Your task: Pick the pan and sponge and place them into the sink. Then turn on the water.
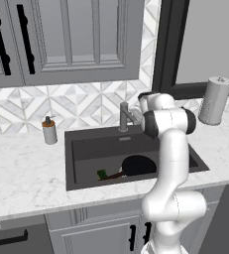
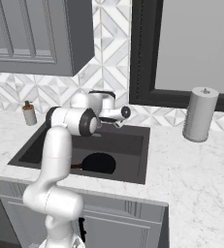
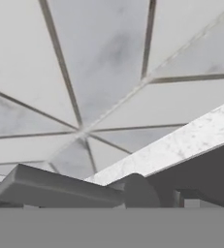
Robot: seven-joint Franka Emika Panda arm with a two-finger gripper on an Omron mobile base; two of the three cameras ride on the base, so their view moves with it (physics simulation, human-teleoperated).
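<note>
Pan: the pan lies flat on the floor of the sink, toward the front, with its handle pointing to the left.
Sponge: the sponge is also inside the basin, just beside the end of the pan handle, so both things seem already put away.
Faucet: the faucet stands at the back rim of the sink; in the hand view its grey lever is very close under the camera.
Gripper: the gripper is at the faucet with its jaws wide apart and holding nothing.
Reason, I think: the hand is placed there to push the lever.
Water: I see no water running yet.
Other things: soap dispenser to the left, paper towel roll to the right.
</note>
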